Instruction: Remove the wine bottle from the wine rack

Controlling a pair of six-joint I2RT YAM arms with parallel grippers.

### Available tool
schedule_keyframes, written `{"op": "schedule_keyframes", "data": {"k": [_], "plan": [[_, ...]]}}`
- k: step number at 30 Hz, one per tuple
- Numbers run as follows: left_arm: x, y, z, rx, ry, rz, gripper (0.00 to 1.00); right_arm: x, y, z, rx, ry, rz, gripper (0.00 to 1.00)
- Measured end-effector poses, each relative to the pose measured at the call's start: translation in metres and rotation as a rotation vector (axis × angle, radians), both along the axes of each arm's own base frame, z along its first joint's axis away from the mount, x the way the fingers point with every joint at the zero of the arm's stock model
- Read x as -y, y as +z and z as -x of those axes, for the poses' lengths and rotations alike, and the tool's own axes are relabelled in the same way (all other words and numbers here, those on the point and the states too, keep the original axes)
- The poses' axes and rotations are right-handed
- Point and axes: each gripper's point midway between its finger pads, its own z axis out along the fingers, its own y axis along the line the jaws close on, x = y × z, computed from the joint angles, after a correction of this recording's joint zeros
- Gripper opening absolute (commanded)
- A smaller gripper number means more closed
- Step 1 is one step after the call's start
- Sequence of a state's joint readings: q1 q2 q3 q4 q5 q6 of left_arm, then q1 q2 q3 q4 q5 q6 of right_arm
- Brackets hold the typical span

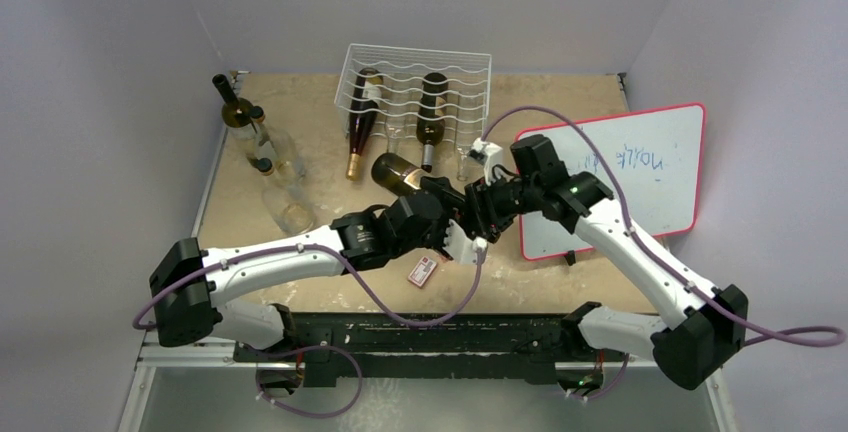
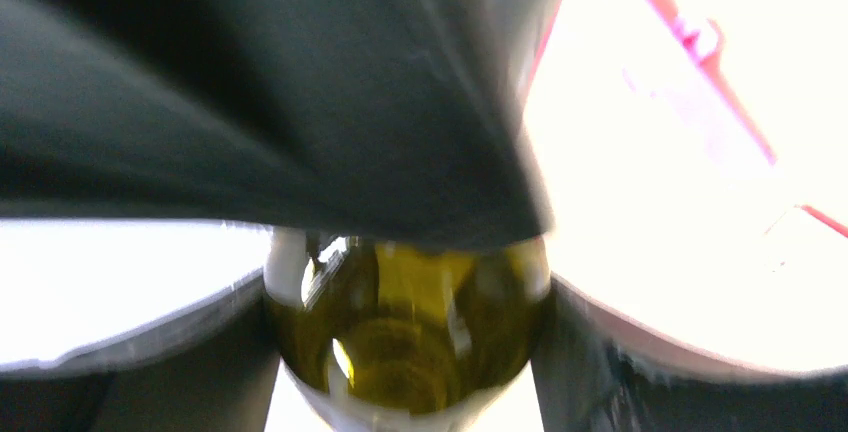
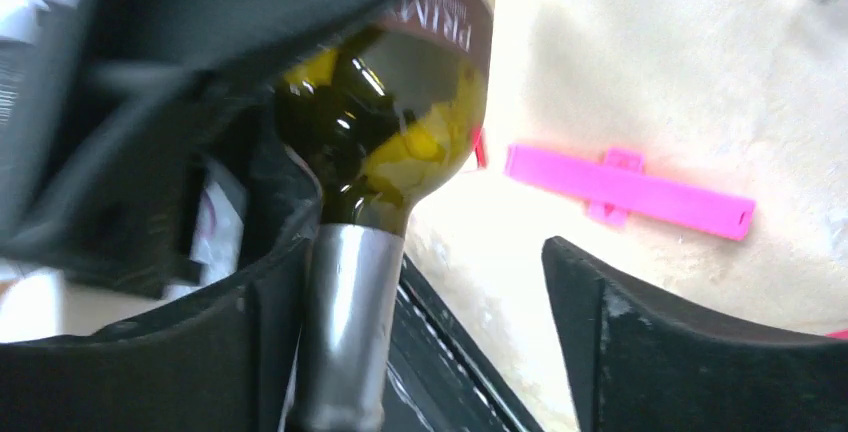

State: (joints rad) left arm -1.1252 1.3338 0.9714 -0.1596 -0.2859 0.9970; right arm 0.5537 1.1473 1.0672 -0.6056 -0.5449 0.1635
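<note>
Near the middle of the table [image 1: 300, 152], the left gripper [image 1: 445, 214] pinches the wine bottle [image 1: 398, 172] at its body; in its wrist view both fingers [image 2: 225, 362] press on the green glass. The right gripper [image 3: 450, 327] stands spread, and the silver neck [image 3: 345, 322] lies against one finger only, not clamped. The bottle lies nearly level, neck toward the right gripper, base toward the wine rack [image 1: 415, 62] behind, clear of it. I judge that the left arm alone must carry it.
</note>
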Motion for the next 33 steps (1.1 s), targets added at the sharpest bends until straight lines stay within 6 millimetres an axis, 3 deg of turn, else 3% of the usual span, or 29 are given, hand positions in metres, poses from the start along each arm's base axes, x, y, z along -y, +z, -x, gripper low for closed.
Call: {"op": "schedule_keyframes", "data": {"k": [3,6,8,11,13,17,21,28,33], "plan": [[-0.013,-0.009,0.005,-0.053,0.075,0.120,0.00,0.003,0.036,-0.017,0.128,-0.079,-0.025,1.00],[-0.028,-0.028,0.010,-0.125,0.175,0.222,0.00,0.002,0.091,-0.039,0.287,-0.159,-0.080,1.00],[-0.038,-0.038,0.012,-0.171,0.243,0.276,0.00,0.005,0.118,-0.057,0.368,-0.234,-0.098,1.00],[-0.050,-0.042,0.017,-0.237,0.336,0.397,0.00,0.012,0.139,-0.083,0.451,-0.346,-0.095,1.00],[-0.057,-0.035,0.019,-0.277,0.404,0.507,0.00,0.013,0.141,-0.099,0.480,-0.395,-0.088,1.00],[-0.080,-0.009,0.016,-0.306,0.568,0.797,0.00,-0.003,0.128,-0.129,0.477,-0.412,-0.080,0.94],[-0.118,0.006,0.015,-0.283,0.706,1.052,0.00,-0.029,0.095,-0.165,0.429,-0.402,-0.047,0.88],[-0.168,0.001,0.017,-0.219,0.878,1.213,0.00,-0.068,0.015,-0.198,0.296,-0.393,0.019,0.88],[-0.199,-0.002,0.021,-0.166,0.974,1.269,0.00,-0.101,-0.027,-0.217,0.215,-0.404,0.032,0.88]]}}
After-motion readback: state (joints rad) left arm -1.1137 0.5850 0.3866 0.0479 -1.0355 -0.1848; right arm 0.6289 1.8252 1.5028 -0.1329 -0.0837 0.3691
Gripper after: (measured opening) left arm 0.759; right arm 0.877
